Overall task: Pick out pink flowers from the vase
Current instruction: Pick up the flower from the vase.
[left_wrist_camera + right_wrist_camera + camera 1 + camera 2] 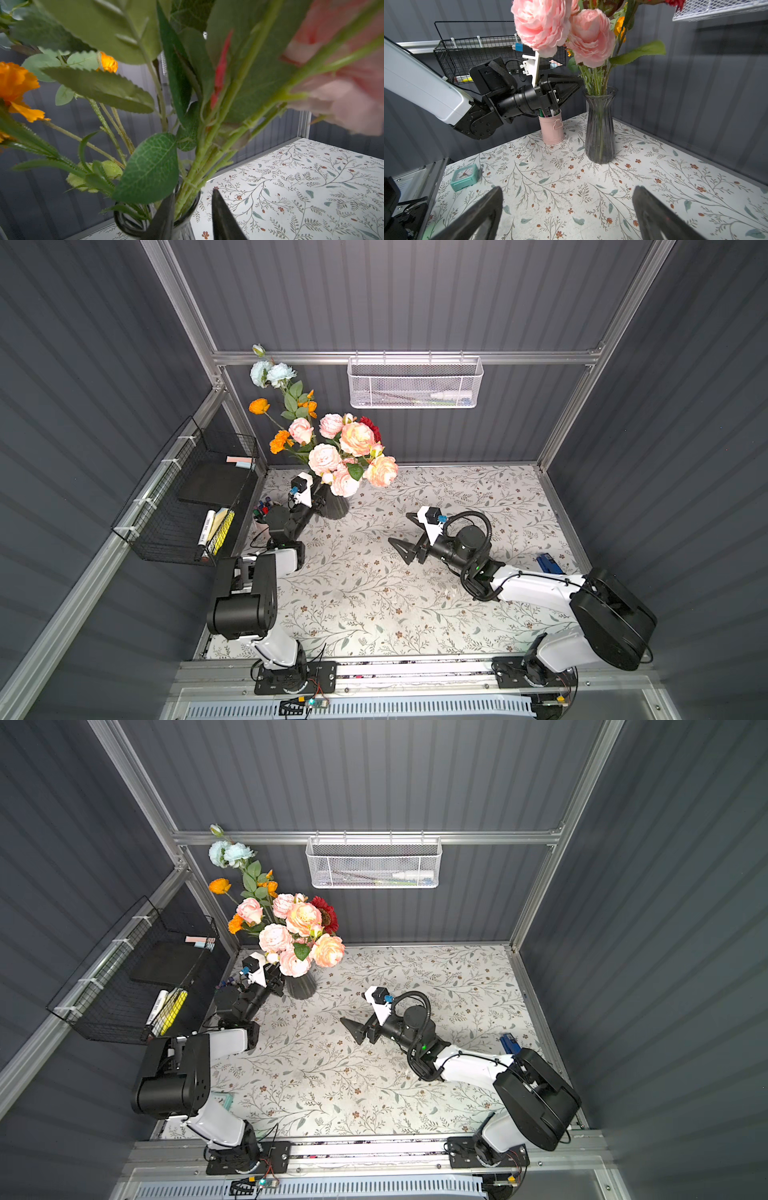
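- Two grippers in shot. The left gripper [320, 501] is left of centre, right up at the vase neck. In its wrist view the jaws sit partly apart either side of the stems [209, 145], not clamped.
- Pink flowers [345, 454] are all in the vase [337, 508], upper middle of both top views.
- The right gripper [400, 526], centre-right, hangs wide open with nothing in it, well apart from the vase.

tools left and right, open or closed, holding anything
left tool: partly open around the pink flower stems above the vase, no grip visible
right tool: wide open, empty, clear of the vase
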### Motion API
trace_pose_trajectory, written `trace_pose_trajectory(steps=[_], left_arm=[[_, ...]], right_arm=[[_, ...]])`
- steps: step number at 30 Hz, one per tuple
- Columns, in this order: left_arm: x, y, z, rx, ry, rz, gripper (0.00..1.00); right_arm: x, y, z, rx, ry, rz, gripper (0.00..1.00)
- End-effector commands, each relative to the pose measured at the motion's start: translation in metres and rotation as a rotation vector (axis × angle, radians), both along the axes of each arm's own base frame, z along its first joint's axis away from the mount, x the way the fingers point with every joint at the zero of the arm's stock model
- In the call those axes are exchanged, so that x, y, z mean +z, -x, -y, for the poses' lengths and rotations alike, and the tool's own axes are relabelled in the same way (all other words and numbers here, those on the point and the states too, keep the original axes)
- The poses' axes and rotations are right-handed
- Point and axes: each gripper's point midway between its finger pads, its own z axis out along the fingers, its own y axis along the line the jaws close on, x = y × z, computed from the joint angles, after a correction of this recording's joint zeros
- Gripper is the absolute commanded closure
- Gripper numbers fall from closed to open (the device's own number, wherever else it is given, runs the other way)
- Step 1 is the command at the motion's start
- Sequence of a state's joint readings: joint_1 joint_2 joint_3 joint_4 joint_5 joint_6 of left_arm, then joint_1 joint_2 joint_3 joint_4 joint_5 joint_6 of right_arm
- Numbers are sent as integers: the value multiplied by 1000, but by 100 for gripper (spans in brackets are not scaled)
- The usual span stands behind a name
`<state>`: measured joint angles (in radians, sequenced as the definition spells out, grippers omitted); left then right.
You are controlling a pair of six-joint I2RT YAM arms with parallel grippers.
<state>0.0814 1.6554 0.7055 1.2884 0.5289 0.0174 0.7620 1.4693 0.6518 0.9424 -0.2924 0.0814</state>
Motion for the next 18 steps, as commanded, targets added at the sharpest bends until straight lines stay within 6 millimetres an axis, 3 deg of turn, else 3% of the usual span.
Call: trace_pose_trajectory(steps=[1, 9, 18], left_arm=[[6, -8, 2, -21, -1, 3, 68], [1, -19, 2, -23, -11, -17, 71], [1, -16, 3, -26, -23, -19, 81]], right_arm=[[15, 2, -4, 18, -33, 36, 1], [17, 1, -5, 18, -23, 40, 1], [16, -3, -9, 18, -21, 31, 1]])
